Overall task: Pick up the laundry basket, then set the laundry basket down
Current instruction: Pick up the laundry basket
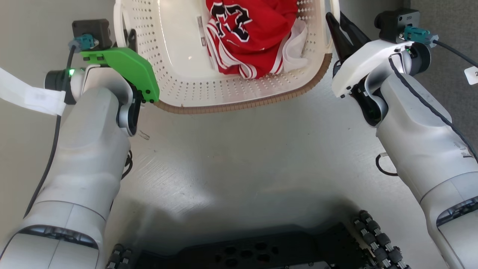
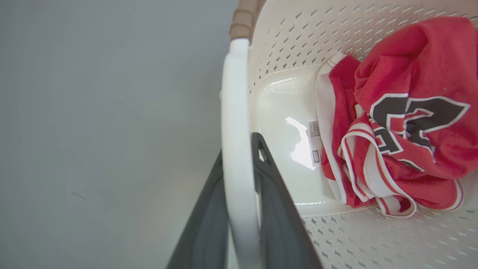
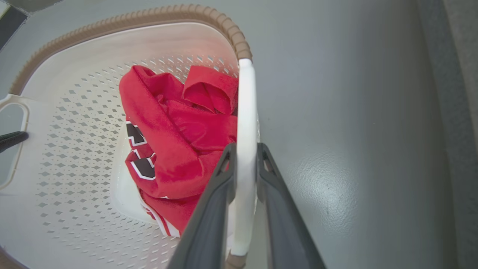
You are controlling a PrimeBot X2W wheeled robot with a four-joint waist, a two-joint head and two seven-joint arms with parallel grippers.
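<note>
Cream-white perforated plastic forms the laundry basket (image 1: 179,74), which sits at the far middle of the head view over a grey floor (image 1: 239,160), its far end cut off by the top edge of that view. Whether its bottom touches the floor or hangs just above it cannot be told. The brown rim (image 1: 239,107) curves along the near side, facing the robot's dark base (image 1: 261,254), with a stretch of bare floor between them. The basket lies directly between the two arms, one hand at each side. The left hand (image 2: 239,149) is pinching the white left handle (image 2: 235,93): in the left wrist view one dark finger lies on the outer face of the bar and the other on the inner face, both pressed against it. The right hand (image 3: 246,147) is clamped on the white right handle (image 3: 246,104) in the same way, one finger inside the basket and one outside, the bar squeezed between them. Inside, a crumpled red jersey (image 1: 254,37) with white trim and dark numerals lies heaped toward the right wall, close beside the right hand's inner finger, while the left half of the basket's smooth bottom is bare apart from a small printed label (image 1: 200,22). A green plate (image 1: 127,67) covers the left wrist, just beside the near left corner of the rim.
</note>
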